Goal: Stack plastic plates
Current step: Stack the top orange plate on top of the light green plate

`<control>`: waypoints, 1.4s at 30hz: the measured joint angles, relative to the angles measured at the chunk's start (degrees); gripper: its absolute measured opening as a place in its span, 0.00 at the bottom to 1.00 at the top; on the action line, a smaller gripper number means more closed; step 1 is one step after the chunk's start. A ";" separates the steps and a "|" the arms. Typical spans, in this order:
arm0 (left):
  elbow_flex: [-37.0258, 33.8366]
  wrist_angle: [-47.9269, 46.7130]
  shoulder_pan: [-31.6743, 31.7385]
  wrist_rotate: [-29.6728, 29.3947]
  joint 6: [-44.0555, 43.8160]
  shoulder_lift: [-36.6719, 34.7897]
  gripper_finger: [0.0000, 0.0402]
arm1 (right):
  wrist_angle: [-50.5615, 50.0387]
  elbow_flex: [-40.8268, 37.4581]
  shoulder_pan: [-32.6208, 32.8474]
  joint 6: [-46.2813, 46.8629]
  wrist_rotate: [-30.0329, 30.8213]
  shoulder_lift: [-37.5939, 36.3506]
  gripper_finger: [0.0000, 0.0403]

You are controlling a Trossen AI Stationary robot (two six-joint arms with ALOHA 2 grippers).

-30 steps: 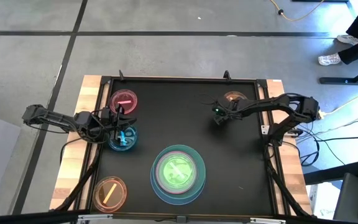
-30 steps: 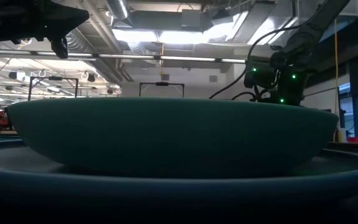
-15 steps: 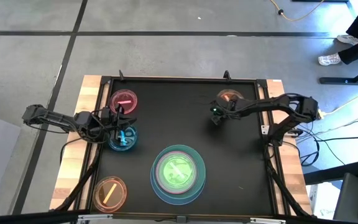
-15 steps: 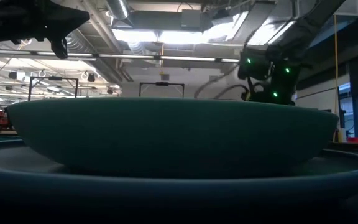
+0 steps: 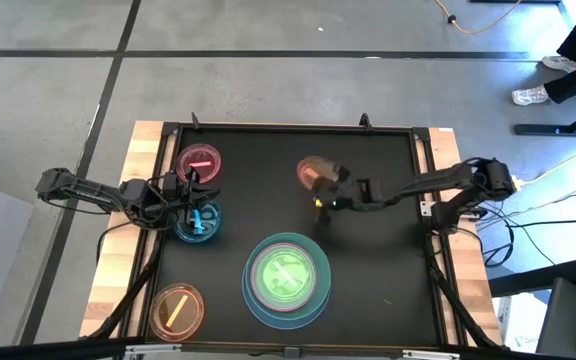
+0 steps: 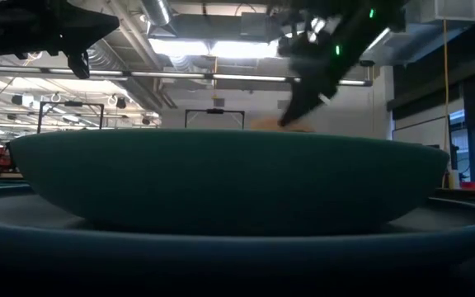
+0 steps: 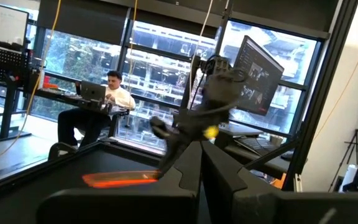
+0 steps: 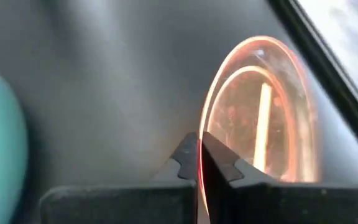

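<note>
My right gripper (image 5: 322,192) is over the table's middle, shut on a small translucent orange plate (image 5: 313,172), which also shows in the right wrist view (image 8: 260,118). A stack of large plates, light blue at the bottom (image 5: 258,305), stands near the front edge with a small green plate (image 5: 286,273) on top. My left gripper (image 5: 192,196) hangs shut and empty above the table's left side, between a small pink plate (image 5: 200,161) and a small blue plate (image 5: 198,224). Another small orange plate (image 5: 177,310) lies at the near left corner. My right gripper pinches the orange plate's rim (image 8: 199,163) between its two fingers, one on each face. The fingers come from the table's right side. The plate is roughly flat in the hold, reaching away beyond the fingertips.
The black mat (image 5: 388,260) has bare room to the right of the stack and along the far edge. A raised frame (image 5: 288,128) borders the mat. In the low view the teal plate (image 6: 221,181) fills the foreground. A person sits at a desk beyond the table (image 7: 114,99).
My right gripper has carried the orange plate from the far right part of the mat toward the table's left, to the middle, and the arm has stretched out. The plate has stayed roughly flat.
</note>
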 joint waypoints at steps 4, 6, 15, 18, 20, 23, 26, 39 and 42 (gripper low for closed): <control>-0.01 0.00 0.00 0.00 -0.04 0.00 0.02 | 7.95 1.25 5.37 -1.48 -4.78 -0.02 0.00; -0.01 0.00 0.00 -0.02 -0.04 -0.02 0.02 | 11.84 1.25 7.69 -1.53 -7.52 -0.02 0.00; -0.01 -0.02 0.00 -0.04 -0.02 -0.01 0.02 | 19.84 1.25 17.23 -1.46 -14.59 -0.02 0.01; -0.01 -0.02 0.00 -0.04 -0.04 -0.02 0.02 | 21.00 1.25 19.93 -1.41 -14.63 0.40 0.01; -0.01 -0.02 0.00 -0.05 -0.03 -0.01 0.02 | 22.25 1.25 21.61 -1.39 -15.39 1.05 0.01; -0.01 -0.14 0.00 -0.07 -0.04 0.00 0.02 | 25.15 1.25 23.44 -0.93 -17.38 3.03 0.01; -0.01 -0.47 0.00 -0.07 -0.04 0.00 0.02 | 26.67 1.25 24.75 0.83 -18.06 5.48 0.01; -0.03 -0.48 -0.01 -0.07 -0.06 -0.02 0.02 | 28.78 1.21 25.29 3.36 -17.98 12.89 0.01; -0.03 -0.48 -0.02 -0.07 -0.04 -0.02 0.02 | 28.84 1.21 25.31 4.28 -17.98 12.90 0.06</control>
